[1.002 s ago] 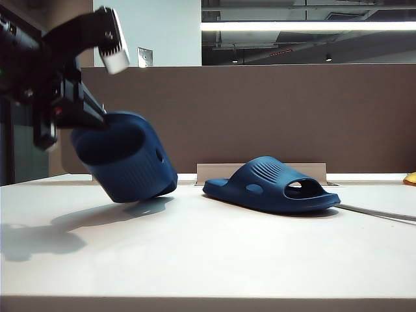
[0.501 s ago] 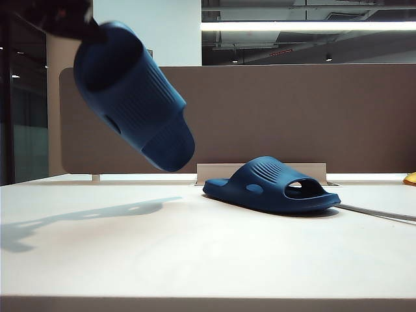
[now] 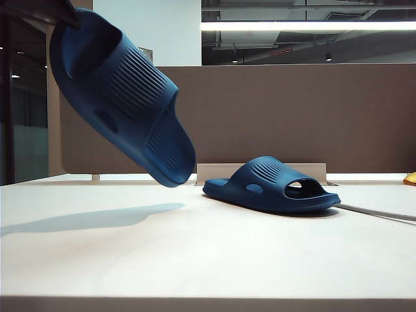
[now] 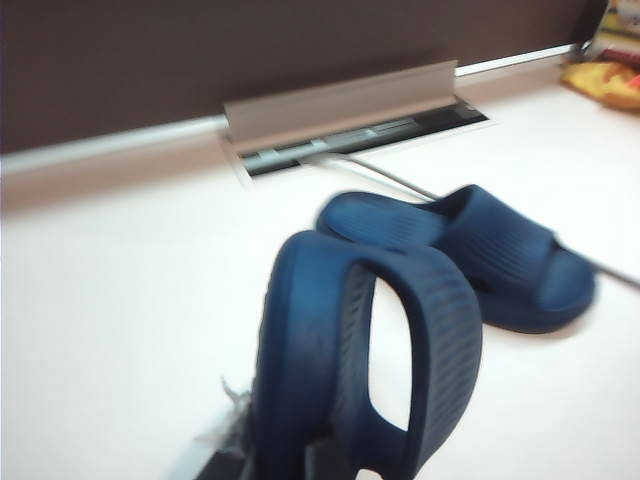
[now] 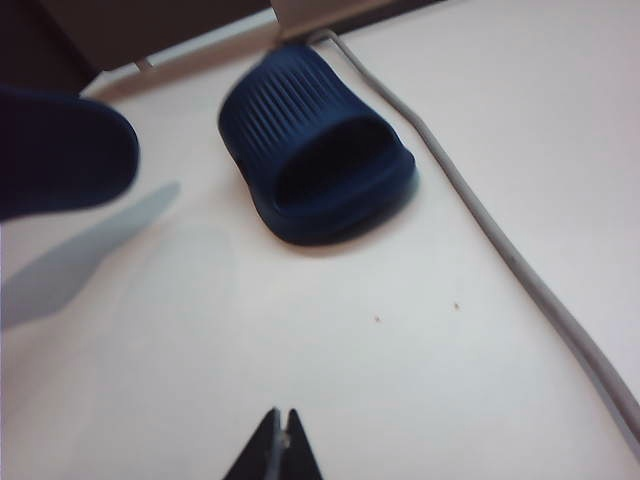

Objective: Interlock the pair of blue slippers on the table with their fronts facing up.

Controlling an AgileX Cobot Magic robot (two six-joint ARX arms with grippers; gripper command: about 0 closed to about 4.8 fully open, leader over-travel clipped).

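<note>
On the cream table (image 3: 195,260), left tool (image 4: 262,462) clamps one raised slipper (image 3: 120,91); right tool (image 5: 277,440) hovers, closed.

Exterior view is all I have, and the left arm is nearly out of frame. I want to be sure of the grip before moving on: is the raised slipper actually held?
Observer: Yes. In the left wrist view the left gripper is shut on the raised slipper, gripping it at one end.
Operator: And the right gripper? I can't see it at all.
Observer: The right gripper is shut and empty, hovering above the table.
Operator: What is it facing?
Observer: The second slipper, lying flat on the table, with a grey cable running past it.
</note>
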